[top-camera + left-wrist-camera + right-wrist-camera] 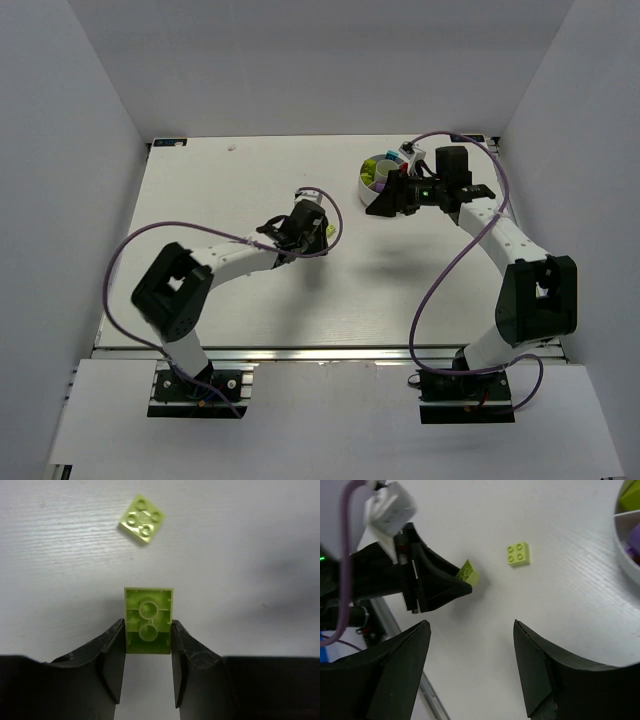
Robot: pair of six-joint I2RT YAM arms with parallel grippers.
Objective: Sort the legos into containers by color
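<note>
A lime green lego (148, 625) sits between the fingertips of my left gripper (148, 635), its hollow underside facing the wrist camera; the gripper is shut on it. The right wrist view shows the same held lego (468, 573) low over the table. Just beyond it a second lime green lego (143, 518) (518, 554) lies loose, studs up. My right gripper (470, 630) (378, 205) hangs open and empty beside the white dish of containers (365, 182), which holds purple, lime and red pieces. My left gripper (314, 231) is at mid-table.
The dish's rim (622, 555) shows at the right edge of the right wrist view. White walls enclose the table on three sides. Purple cables loop from both arms. A metal rail (330, 352) runs along the near table edge.
</note>
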